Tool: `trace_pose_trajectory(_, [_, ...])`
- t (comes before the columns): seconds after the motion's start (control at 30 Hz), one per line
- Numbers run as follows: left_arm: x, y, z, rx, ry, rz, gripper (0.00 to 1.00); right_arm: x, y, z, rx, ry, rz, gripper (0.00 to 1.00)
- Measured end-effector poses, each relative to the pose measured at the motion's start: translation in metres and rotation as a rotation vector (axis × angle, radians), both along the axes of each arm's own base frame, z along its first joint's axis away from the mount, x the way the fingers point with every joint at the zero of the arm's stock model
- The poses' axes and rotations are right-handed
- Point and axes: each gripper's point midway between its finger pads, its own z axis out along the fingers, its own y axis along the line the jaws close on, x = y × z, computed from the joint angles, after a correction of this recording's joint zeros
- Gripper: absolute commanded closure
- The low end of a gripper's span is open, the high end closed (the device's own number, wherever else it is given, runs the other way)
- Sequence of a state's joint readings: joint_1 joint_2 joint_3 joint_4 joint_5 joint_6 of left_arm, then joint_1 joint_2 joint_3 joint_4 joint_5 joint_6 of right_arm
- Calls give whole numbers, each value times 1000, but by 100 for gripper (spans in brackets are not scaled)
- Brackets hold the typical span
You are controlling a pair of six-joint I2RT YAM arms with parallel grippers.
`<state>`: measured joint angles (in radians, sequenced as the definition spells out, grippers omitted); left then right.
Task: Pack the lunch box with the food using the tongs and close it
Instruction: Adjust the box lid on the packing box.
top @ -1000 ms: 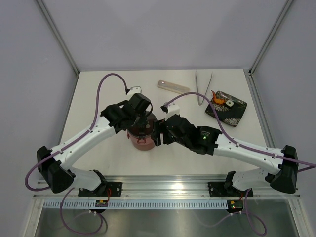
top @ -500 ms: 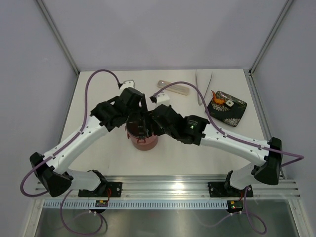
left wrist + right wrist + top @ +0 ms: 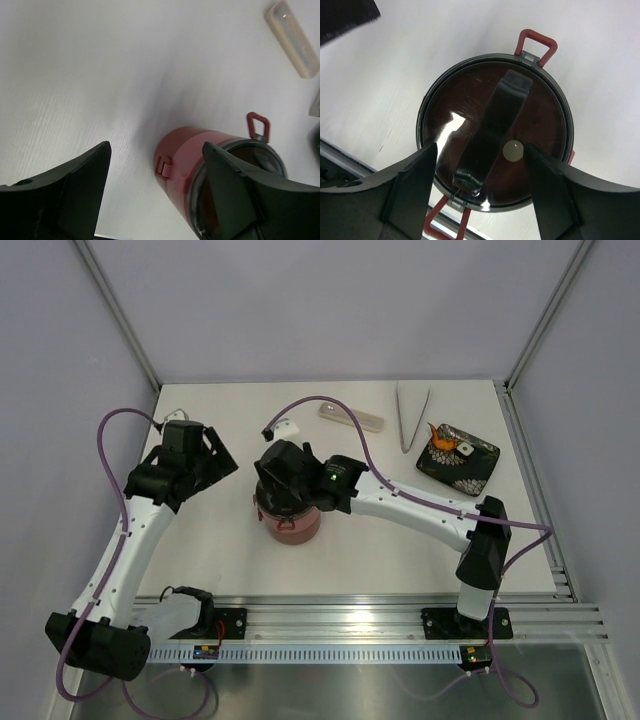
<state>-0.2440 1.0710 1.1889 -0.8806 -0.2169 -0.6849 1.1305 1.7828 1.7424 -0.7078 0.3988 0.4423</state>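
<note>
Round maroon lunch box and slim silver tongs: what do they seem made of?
The round maroon lunch box looks like plastic, smooth satin wall; its dark top lid is glossy, with glare. The slim silver tongs look like bare metal, though too small to be sure.

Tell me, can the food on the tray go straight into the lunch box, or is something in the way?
The lid blocks it: it sits on the lunch box, covering the opening, and the open right tool hangs over it. The food lies on the tray, off to the right.
</note>
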Motion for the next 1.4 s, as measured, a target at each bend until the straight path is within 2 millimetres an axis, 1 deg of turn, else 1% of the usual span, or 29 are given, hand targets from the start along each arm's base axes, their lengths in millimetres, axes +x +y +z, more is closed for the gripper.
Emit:
trace_pose_trajectory(0.1, [-6, -2, -27, -32, 72, -17, 23, 4, 3, -13, -44, 4, 3, 32])
trace_pose_trajectory(0.17, [-11, -7, -39, -54, 106, -41, 24, 3, 1, -20, -75, 6, 14, 39])
trace_pose_trajectory(0.2, [-12, -10, -42, -64, 117, -52, 24, 3, 0, -21, -83, 4, 20, 44])
trace_pose_trajectory(0.23, [-13, -13, -44, -74, 120, -63, 24, 3, 1, -20, -85, -1, 27, 53])
trace_pose_trajectory(0.3, [-13, -18, -47, -95, 127, -87, 24, 3, 3, -20, -83, -7, 40, 59])
trace_pose_trajectory(0.33, [-12, -21, -49, -103, 129, -96, 24, 3, 2, -18, -88, -14, 43, 60])
trace_pose_trajectory(0.43, [-12, -25, -55, -117, 139, -114, 25, 4, -2, -18, -107, -29, 58, 62])
trace_pose_trajectory(0.67, [-16, -28, -63, -127, 161, -138, 25, 4, -2, -17, -121, -45, 87, 64])
trace_pose_trajectory(0.7, [-16, -29, -64, -128, 162, -142, 25, 4, -2, -17, -123, -46, 89, 68])
trace_pose_trajectory(0.77, [-15, -30, -65, -130, 162, -147, 25, 4, -2, -17, -122, -48, 91, 72])
trace_pose_trajectory(0.87, [-12, -31, -67, -135, 163, -151, 27, 3, -4, -16, -117, -48, 95, 73])
trace_pose_trajectory(0.9, [-11, -32, -69, -137, 164, -150, 28, 3, -5, -16, -115, -47, 97, 73])
trace_pose_trajectory(0.93, [-11, -32, -71, -137, 168, -145, 33, 2, -5, -16, -112, -45, 97, 73])
trace_pose_trajectory(1.07, [-14, -23, -81, -133, 185, -80, 46, 3, -8, -14, -101, -38, 96, 73])
trace_pose_trajectory(1.17, [-18, -12, -81, -118, 166, -38, 50, 4, -11, -14, -98, -32, 87, 73])
trace_pose_trajectory(1.3, [-25, -8, -73, -104, 120, -44, 53, 4, -11, -14, -96, -27, 89, 73])
trace_pose_trajectory(1.4, [-34, -5, -78, -90, 117, -55, 53, 3, -10, -15, -98, -25, 103, 73])
